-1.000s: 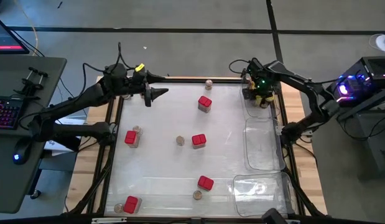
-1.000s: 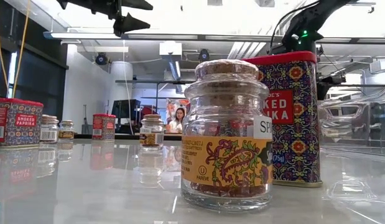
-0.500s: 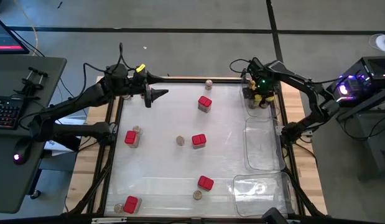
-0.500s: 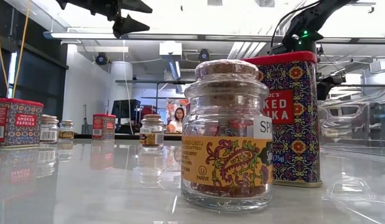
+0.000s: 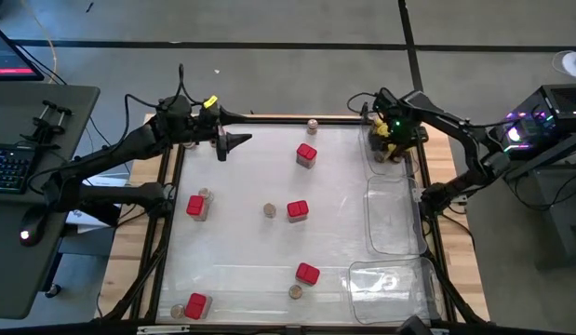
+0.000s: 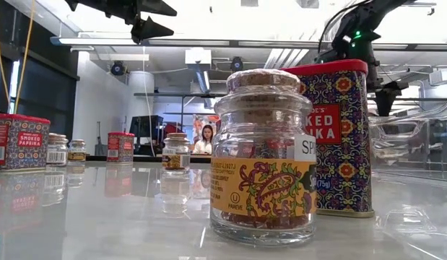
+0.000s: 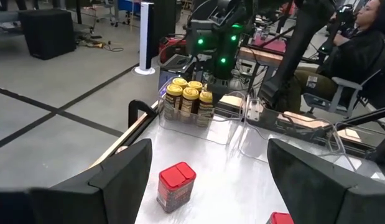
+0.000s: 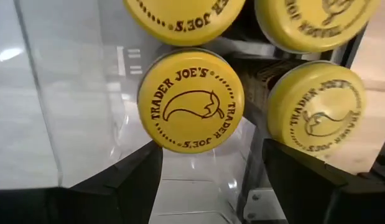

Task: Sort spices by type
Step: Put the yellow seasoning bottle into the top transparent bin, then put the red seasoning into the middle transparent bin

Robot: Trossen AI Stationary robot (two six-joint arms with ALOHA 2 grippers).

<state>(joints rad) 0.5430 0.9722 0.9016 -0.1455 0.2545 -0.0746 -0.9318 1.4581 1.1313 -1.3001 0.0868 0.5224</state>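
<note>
Several yellow-lidded jars (image 5: 384,138) stand together in a clear tray (image 5: 374,166) at the table's far right corner; they also show in the left wrist view (image 7: 189,99). My right gripper (image 8: 211,146) hangs open just above them, pointing down, with one lid (image 8: 191,101) between and beyond its fingers, untouched. Several red tins (image 5: 298,210) and small brown-topped jars (image 5: 269,210) stand scattered over the table. My left gripper (image 7: 209,146) is open and raised over the far left (image 5: 234,141), holding nothing.
Two more clear trays (image 5: 395,219) (image 5: 390,284) lie along the table's right side. A red tin (image 6: 339,137) and a small jar (image 6: 265,155) stand close to the near edge. A person sits in the room beyond the table (image 7: 366,37).
My right gripper has shifted slightly above the yellow-lidded jars, and more of their lids now shows in the high view. The jars stand where they were.
</note>
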